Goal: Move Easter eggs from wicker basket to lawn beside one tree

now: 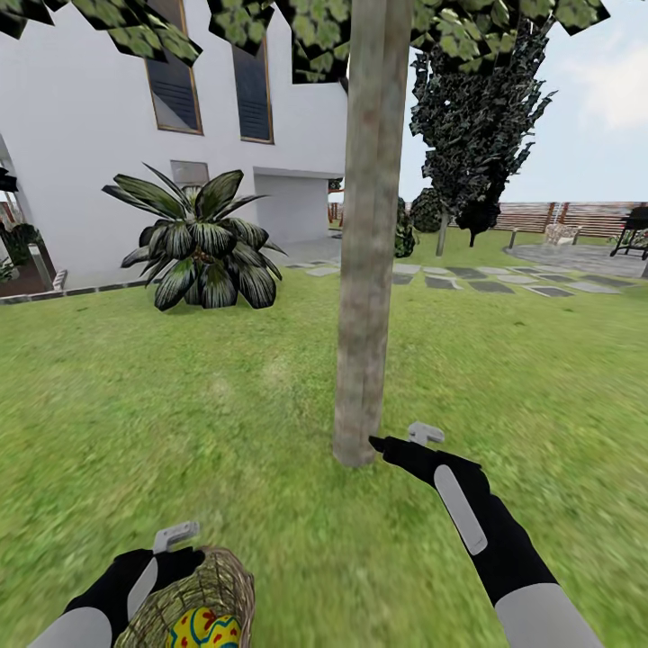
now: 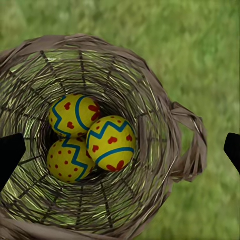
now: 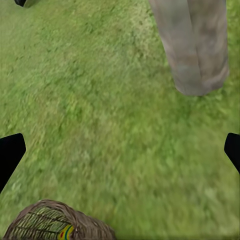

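While all three Easter eggs (image 2: 92, 137) lie bunched together at the bottom of the wicker basket (image 2: 165, 150), no part of the task's placing is done yet, as far as I can judge. At the head view's left, the left gripper (image 1: 171, 551) hangs right at the basket's rim, near the bottom edge of the lawn (image 1: 225, 405) as that view frames it; in the left wrist view its dark fingertips (image 2: 10, 155) stand wide apart on either side of the basket's mouth, closed on nothing, looking straight down at the eggs. One egg's yellow shell with blue and red paint peeks over the weave in the head view too. Further right, the tree (image 1: 369, 270) rises from the grass with its thick, bare, mottled trunk, its foot near the basket. Right of the trunk's base, the right gripper (image 1: 400, 441) hovers low, its tip just beside the bark; the right wrist view shows its fingertips (image 3: 10, 155) spread and empty over bare grass, with the trunk's foot ahead and the basket's rim at the frame's edge. Everything remains to do: each egg must come out and be laid on the grass beside this trunk, which stands conveniently near.
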You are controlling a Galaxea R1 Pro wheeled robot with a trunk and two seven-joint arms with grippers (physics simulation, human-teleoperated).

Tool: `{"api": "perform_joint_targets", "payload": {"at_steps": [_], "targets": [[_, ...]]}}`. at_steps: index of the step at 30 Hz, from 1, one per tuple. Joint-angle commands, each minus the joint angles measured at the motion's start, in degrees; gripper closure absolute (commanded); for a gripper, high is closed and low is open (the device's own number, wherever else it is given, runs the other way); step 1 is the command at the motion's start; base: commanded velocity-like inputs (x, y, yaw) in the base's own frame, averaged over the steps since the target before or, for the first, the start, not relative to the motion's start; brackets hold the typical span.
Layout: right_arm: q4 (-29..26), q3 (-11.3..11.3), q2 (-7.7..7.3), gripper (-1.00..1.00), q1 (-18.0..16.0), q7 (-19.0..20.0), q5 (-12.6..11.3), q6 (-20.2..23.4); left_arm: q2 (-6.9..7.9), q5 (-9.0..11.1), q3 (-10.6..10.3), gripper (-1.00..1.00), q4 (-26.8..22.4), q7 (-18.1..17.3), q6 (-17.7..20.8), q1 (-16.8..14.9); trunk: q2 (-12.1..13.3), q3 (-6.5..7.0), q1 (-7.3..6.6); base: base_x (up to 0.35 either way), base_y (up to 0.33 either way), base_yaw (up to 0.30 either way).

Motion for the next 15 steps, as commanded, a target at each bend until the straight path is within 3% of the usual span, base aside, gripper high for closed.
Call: {"api": "perform_joint_targets", "payload": {"at_steps": [1,15], "targets": [[-0.1,0.1,-0.05,-1.0,0.0,-0.3,-0.4,0.2,-0.02,-0.2,0.4,-1.0,-0.1,-0.3,0.3,0.0,-0.5,-0.25,0.23,0.0,0.0,0.0],[0.0,0.1,-0.06,-1.0,0.0,-0.3,-0.4,0.2,0.03,-0.2,0.4,-1.0,-0.1,-0.3,0.3,0.0,-6.1,-2.76,3.3,0.0,0.0,0.0]]}}
